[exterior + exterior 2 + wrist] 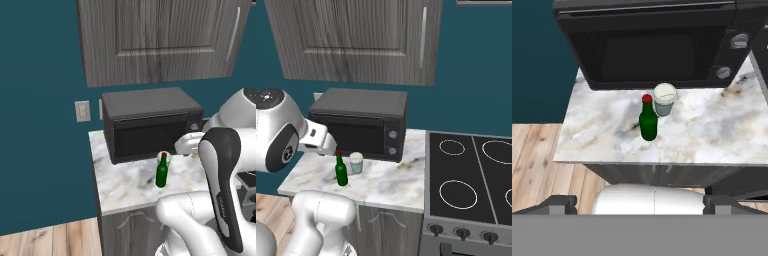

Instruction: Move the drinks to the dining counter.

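On the small marble worktop (602, 135), toward its left half and near the front edge, the dark-green bottle (648, 125) stands upright, the white cup (664, 99) just beside it to the right, the black microwave (662, 45) behind. It looks light, stiff, smooth and easily tipped; grasp the body below the neck. The gripper (641, 204) hangs back with jaws spread wide, empty

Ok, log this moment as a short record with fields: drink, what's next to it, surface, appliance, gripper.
drink: small green bottle with red cap, upright
neighbour: white cup close beside the bottle, on the microwave side
surface: small marble worktop, next to the stove
appliance: black microwave at the back of the worktop, door shut
gripper: open, above and short of the worktop, holding nothing
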